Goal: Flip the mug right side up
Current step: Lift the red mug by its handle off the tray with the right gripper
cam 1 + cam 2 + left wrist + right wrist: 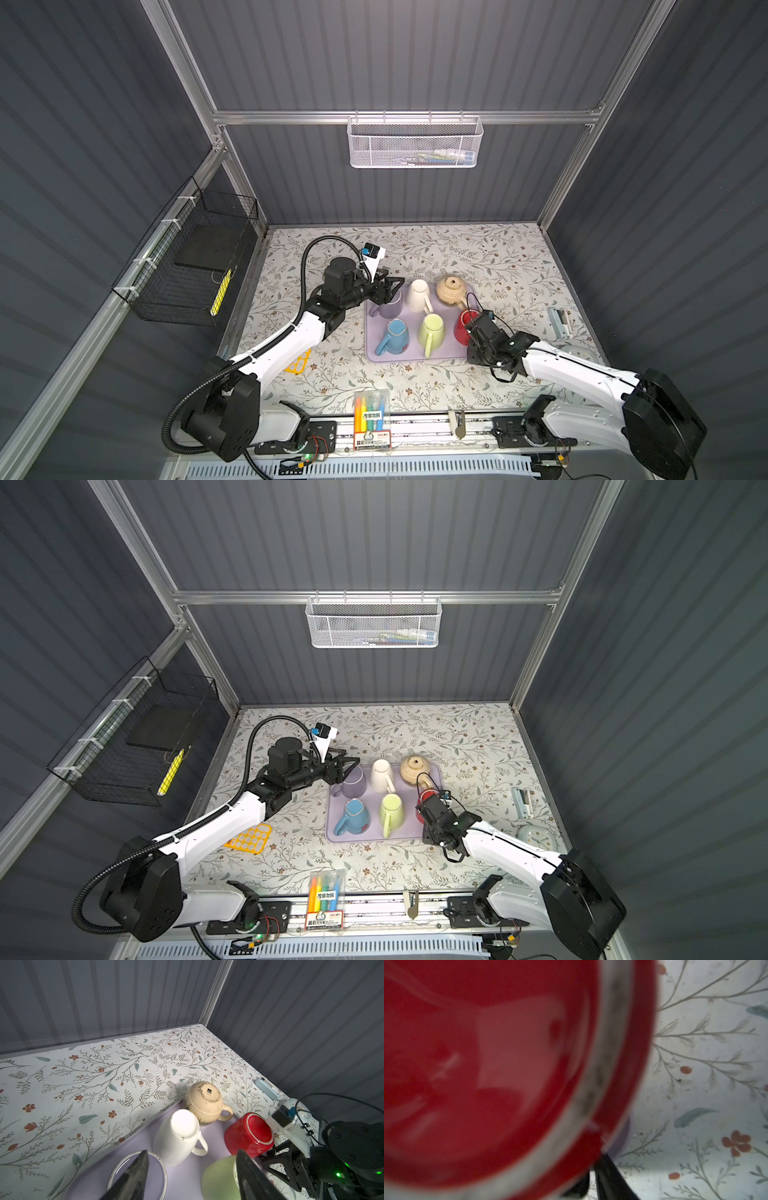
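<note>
A lilac tray [374, 353] [332, 834] holds several mugs. The red mug [461, 329] [247, 1134] at its right edge is tipped, its recessed base turned toward my right gripper [471, 332] [270, 1152]. That base fills the right wrist view [488, 1064]. The right jaws are closing on the mug's lower edge, and one black finger [608, 1178] shows beside it. My left gripper [397, 286] [192, 1152] hangs open over the tray's far left corner, one finger above the purple mug [388, 307] [137, 1174], whose mouth appears to face up.
White [417, 295], beige [451, 289], blue [395, 336] and green [432, 332] mugs stand base up on the tray. An orange stencil [299, 363], a marker pack [372, 409], a pale blue device [559, 322] and a clock [579, 353] lie on the floral table.
</note>
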Robot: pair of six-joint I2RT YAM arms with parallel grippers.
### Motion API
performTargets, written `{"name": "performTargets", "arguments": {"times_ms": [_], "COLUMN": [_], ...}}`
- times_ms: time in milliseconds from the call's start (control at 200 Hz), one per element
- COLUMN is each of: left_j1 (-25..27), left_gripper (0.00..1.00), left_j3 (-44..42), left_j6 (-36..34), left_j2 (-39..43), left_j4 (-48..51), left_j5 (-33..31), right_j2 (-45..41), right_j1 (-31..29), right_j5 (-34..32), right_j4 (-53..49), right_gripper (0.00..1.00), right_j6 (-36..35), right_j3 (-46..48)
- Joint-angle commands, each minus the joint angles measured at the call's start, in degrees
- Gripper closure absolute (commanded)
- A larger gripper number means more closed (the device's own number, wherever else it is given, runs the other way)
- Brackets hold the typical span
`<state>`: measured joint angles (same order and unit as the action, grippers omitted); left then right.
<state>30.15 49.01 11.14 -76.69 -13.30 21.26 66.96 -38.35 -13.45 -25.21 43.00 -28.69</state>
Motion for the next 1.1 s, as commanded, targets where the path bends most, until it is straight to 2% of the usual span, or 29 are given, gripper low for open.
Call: {"name": "performTargets", "arguments": {"times_ms": [0,185,410,650,815,1096], "left_j1": [-0.4,-0.4,-0.4,-0.4,-0.4,-0.4], "left_gripper": [0.34,0.34,0.34,0.34,0.34,0.35], "left_j3": [1.3,1.6,1.6,1.6,1.4,1.6], "left_j6": [0.4,0.6,0.6,0.7,0.9,1.3], "left_j2": [-1.0,-1.4,-1.7,-1.6,-1.3,-1.3], "left_j4": [-1.4,-1.3,-1.6,-1.6,-1.6,-2.2], "left_j5": [0.9,1.1,1.1,1.2,1.0,1.2], "right_j2": [1.4,2.4,4.0,2.4,-0.5,-5.6], "right_j1": [0.1,0.1,0.0,-0.2,-0.5,-0.4], "right_j5": [-0.8,-3.2,-2.4,-2.6,-1.9,-1.1], "right_j4": [2.4,4.7,6.1,5.7,5.4,4.8], "right_gripper": [0.58,0.64,0.73,0.92,1.00,1.00], "right_j6": [-0.8,-2.1,-0.6,-3.2,-4.0,-4.2], "right_j3": [0.7,1.3,2.0,1.2,1.4,2.5]}}
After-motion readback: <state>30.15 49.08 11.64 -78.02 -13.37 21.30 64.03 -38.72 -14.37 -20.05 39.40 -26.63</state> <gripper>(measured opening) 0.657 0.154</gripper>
